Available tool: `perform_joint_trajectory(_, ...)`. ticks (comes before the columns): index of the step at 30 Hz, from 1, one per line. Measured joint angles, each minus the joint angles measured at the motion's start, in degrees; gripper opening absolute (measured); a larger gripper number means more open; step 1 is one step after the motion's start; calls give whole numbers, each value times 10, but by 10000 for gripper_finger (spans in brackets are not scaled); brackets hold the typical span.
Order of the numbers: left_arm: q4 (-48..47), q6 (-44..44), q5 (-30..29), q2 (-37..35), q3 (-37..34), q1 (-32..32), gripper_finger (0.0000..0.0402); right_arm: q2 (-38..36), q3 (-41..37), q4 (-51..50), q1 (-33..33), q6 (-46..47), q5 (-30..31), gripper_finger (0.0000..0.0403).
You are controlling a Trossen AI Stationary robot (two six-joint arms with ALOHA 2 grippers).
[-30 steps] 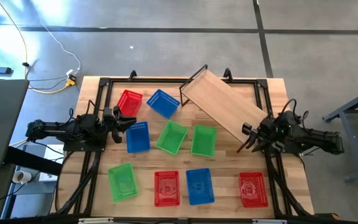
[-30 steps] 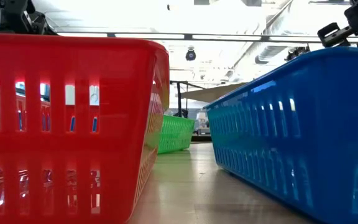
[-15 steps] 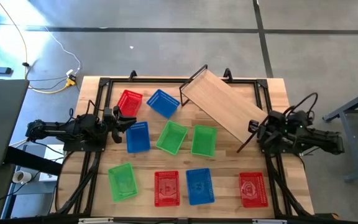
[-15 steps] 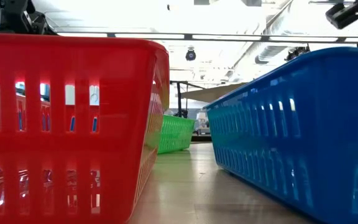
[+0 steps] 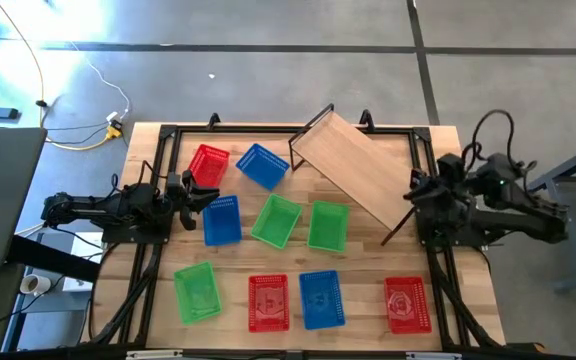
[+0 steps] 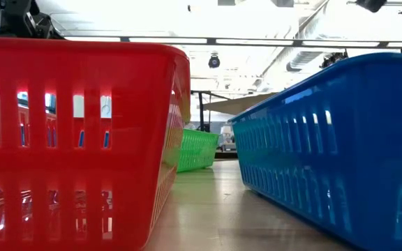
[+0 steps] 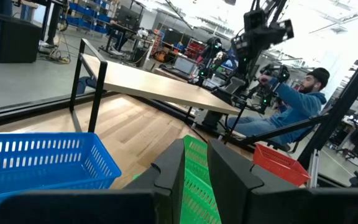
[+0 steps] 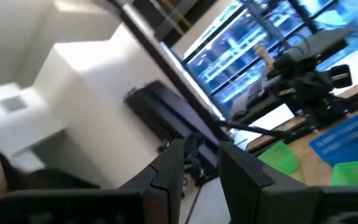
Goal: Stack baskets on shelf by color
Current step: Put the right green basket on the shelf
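Note:
Nine baskets lie scattered on the table, none on the shelf. There are red ones, blue ones and green ones. The shelf stands slantwise at the far right on its black frame. My left gripper waits at the left, level, beside a blue basket, its fingers a little apart with nothing between them. My right gripper hangs high at the right edge, near the shelf's near end, open and about level.
Black rails run along the table's left, far and right edges. In the low view a red basket and a blue one flank a bare strip of tabletop. A person sits beyond the table's right side.
My right gripper has risen from beside the shelf's near right end, well clear of the table. It still points about level and has rolled somewhat. The shelf and baskets have stayed where they were.

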Motion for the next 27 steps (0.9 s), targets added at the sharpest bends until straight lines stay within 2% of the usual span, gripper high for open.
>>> perform_joint_trajectory(5, 0, 19, -3, 0, 0, 0, 62, 90, 71, -14, 0, 45, 34, 87)
perform_joint_trajectory(11, 0, 84, -4, 0, 0, 0, 62, 211, 149, -21, 0, 75, 35, 87)
perform_joint_trajectory(16, 0, 90, -4, 0, 0, 0, 62, 304, 230, -78, 29, 104, 55, 87)
perform_joint_trajectory(22, 0, 90, -4, 0, 0, 0, 62, 405, 325, -194, 104, 165, 138, 87)
perform_joint_trajectory(27, 0, 90, -4, 0, 0, 0, 62, 468, 369, -241, 163, 221, 218, 87)
